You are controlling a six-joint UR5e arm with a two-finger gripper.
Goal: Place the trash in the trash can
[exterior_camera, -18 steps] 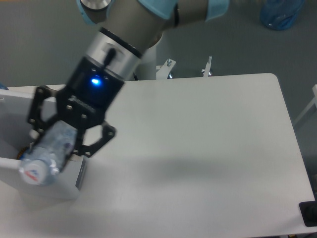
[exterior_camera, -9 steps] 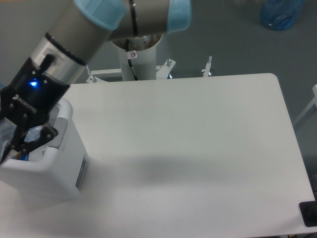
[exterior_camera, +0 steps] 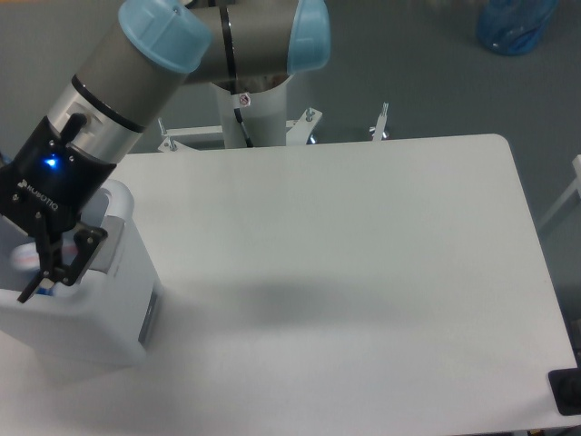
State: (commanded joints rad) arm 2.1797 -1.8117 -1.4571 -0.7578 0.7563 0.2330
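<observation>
Gripper [exterior_camera: 41, 272] over the trash can [exterior_camera: 109, 318] at the table's [exterior_camera: 363, 272] left edge, jaw state unclear; bottle [exterior_camera: 25, 259] inside, mostly hidden, long axis unreadable

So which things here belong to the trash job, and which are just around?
Job:
- trash can, white bin at the table's left edge
- bottle, just visible inside it
- gripper over its opening

Just around:
- blue object on the floor

White lettering on the gripper [exterior_camera: 41, 263] body reads ROBOTIQ.
</observation>
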